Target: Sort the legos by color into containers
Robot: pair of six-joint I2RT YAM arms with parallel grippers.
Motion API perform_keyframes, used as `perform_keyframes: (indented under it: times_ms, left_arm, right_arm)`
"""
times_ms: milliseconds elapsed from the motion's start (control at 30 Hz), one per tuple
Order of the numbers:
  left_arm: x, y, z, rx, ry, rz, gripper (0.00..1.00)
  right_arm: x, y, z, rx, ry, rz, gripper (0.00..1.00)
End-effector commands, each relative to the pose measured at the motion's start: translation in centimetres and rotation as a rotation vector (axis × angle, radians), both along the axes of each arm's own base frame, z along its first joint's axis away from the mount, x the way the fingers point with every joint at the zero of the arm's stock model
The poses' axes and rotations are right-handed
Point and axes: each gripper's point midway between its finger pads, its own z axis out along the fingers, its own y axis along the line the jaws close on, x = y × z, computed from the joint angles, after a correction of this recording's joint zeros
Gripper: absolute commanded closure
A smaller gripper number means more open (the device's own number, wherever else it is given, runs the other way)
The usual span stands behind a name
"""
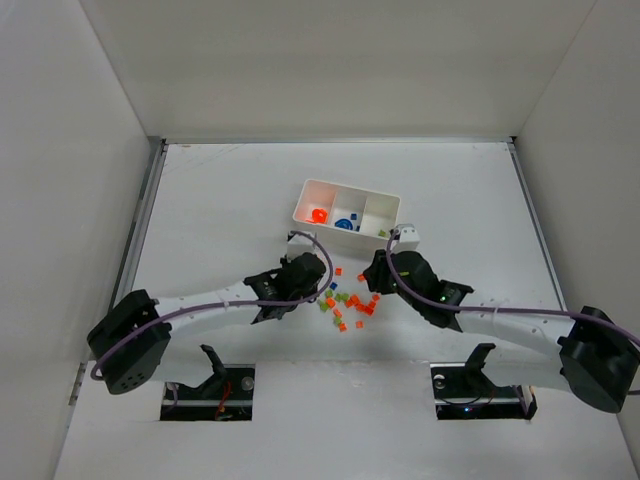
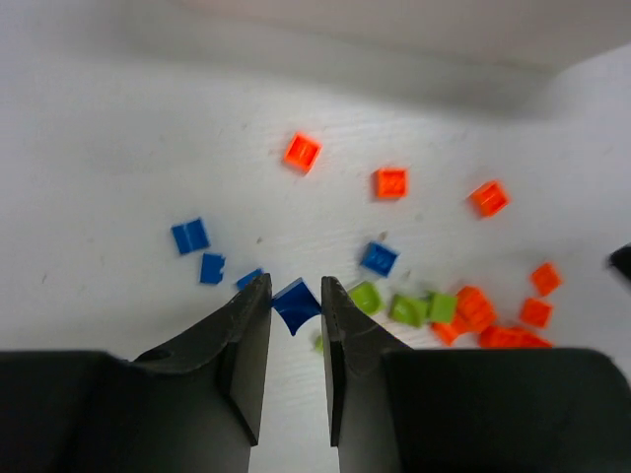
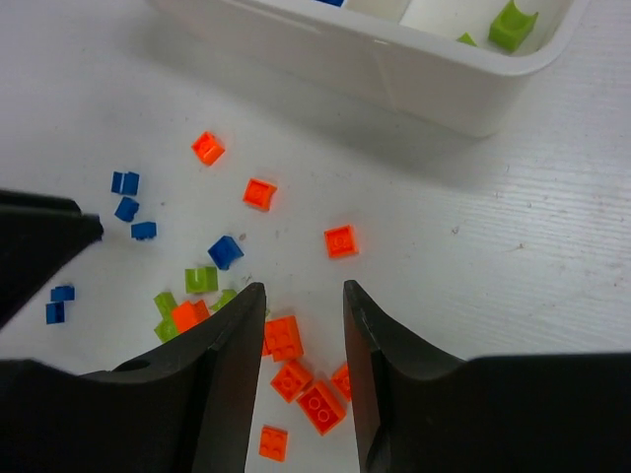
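The left gripper [image 2: 296, 293] has its jaws clenched on a blue lego [image 2: 296, 305], pinched at the very tips, low over the worktop [image 2: 118, 128]. The right gripper [image 3: 301, 296] hangs with jaws released above orange pieces [image 3: 286, 338]. The tray [image 1: 355, 189] lies just beyond the left arm and to its right, and its middle compartment [image 1: 348, 208] holds blue, so the left arm's carry looks short.

A: Left arm [image 1: 210, 303]?
B: Stretched low toward centre, wrist pitched down. Left gripper [image 2: 296, 296] fingers set narrow, tips pinching a blue lego [image 2: 295, 307].
A: Right arm [image 1: 510, 320]?
B: Angled in from the opposite side. Right gripper [image 3: 304, 296] fingers apart, pointing down.
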Motion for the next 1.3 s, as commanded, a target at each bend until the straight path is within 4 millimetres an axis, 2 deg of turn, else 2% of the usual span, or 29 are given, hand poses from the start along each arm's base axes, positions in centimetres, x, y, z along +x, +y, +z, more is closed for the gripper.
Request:
perform_keyframes:
  times_ms: [0, 133, 233, 333, 400, 433, 500, 633, 733, 800, 900, 967, 1000, 1033, 1067, 1267]
  left_arm:
    - [4.0, -2.8, 6.7, -0.128, -0.113, -0.002, 0.86]
    - [8.3, -6.2, 9.8, -0.211, -0.171, -0.038, 0.86]
    - [11.8, -8.0, 10.4, -0.251, -0.176, -0.034, 0.85]
    - [14.7, -9.8, 10.0, -0.268, -0.175, -0.036, 0.85]
    - [15.9, -10.3, 9.5, -0.255, -0.172, -0.030, 0.85]
    - [17.2, -10.4, 8.8, -0.243, -0.170, -0.017, 0.84]
    - [18.1, -10.5, 8.3, -0.235, -0.166, -0.007, 0.82]
    - [19.5, -10.7, 7.7, -0.229, -0.155, 0.005, 0.67]
    - [19.1, -10.1, 8.8, -0.245, -0.175, 0.008, 0.60]
    - [18.5, -9.3, 9.3, -0.250, -0.180, 0.013, 0.60]
    - [16.6, -7.4, 9.2, -0.246, -0.170, 0.023, 0.61]
    - [14.4, -5.8, 8.4, -0.244, -0.148, 0.026, 0.62]
    - [12.6, -4.5, 7.7, -0.239, -0.129, 0.032, 0.62]
    - [12.1, -4.2, 7.5, -0.236, -0.125, 0.031, 0.62]
    - [10.3, -2.8, 6.8, -0.230, -0.116, 0.036, 0.62]
    - [5.5, 1.9, 4.5, -0.221, -0.056, 0.102, 0.62]
  right_arm:
    - [-0.7, 1.2, 1.0, 0.058, -0.018, 0.009, 0.61]
    - [-3.0, 2.8, -1.1, 0.011, 0.030, 0.090, 0.65]
    - [-3.8, 2.4, -0.9, 0.019, 0.030, 0.067, 0.65]
    - [-4.2, 1.4, -0.8, 0.030, 0.024, 0.053, 0.65]
    - [-4.4, 1.0, -0.7, 0.040, 0.031, 0.047, 0.65]
    - [-4.6, 1.0, -0.7, 0.049, 0.031, 0.049, 0.65]
    - [-4.6, 1.1, -0.7, 0.044, 0.033, 0.062, 0.65]
    - [-4.3, 2.1, -1.0, 0.012, 0.038, 0.084, 0.65]
    - [-4.1, 3.2, -1.4, -0.043, 0.033, 0.138, 0.65]
    - [-4.2, 4.0, -1.6, -0.064, 0.036, 0.167, 0.65]
    - [-4.1, 5.8, -2.0, -0.106, 0.034, 0.226, 0.66]
    - [-4.0, 6.6, -2.3, -0.156, 0.024, 0.247, 0.65]
    - [-3.8, 6.8, -2.4, -0.171, 0.021, 0.245, 0.65]
    - [-3.7, 6.9, -2.4, -0.179, 0.020, 0.246, 0.65]
    - [-3.5, 7.0, -2.8, -0.209, 0.018, 0.260, 0.64]
    - [-3.2, 7.1, -4.5, -0.315, 0.038, 0.295, 0.59]
